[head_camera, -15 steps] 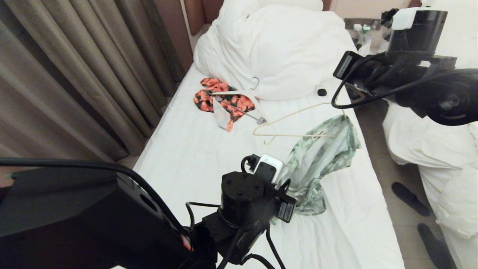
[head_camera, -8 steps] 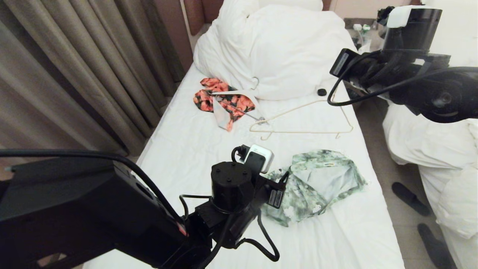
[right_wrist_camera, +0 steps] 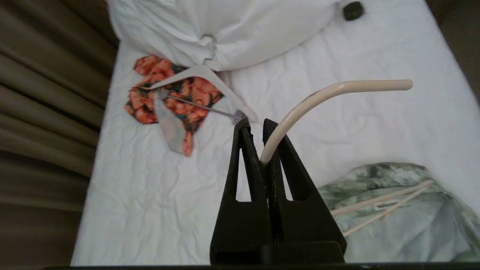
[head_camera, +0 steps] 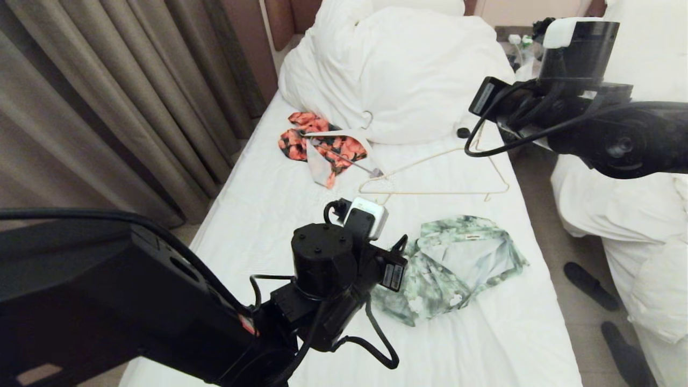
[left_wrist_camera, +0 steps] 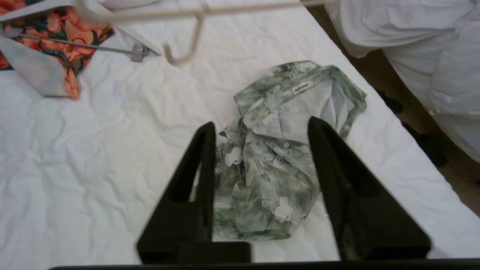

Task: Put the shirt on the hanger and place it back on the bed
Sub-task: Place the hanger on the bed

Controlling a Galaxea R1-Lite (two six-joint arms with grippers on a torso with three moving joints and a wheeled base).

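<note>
The right gripper [right_wrist_camera: 260, 125] pinches the hanger [head_camera: 430, 185] (neck hidden); the left gripper [left_wrist_camera: 262, 127], fingers parted and empty, hangs over the crumpled shirt [head_camera: 457, 263] at lower centre.

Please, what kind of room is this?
Probably a hotel-style bedroom: a single bed with a white sheet and pillow heap, a second white bed beside it, and long curtains along one side.

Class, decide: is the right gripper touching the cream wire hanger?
Touching. In the right wrist view the right gripper is shut on the hanger, whose hook stem runs out from between the closed fingers.
</note>
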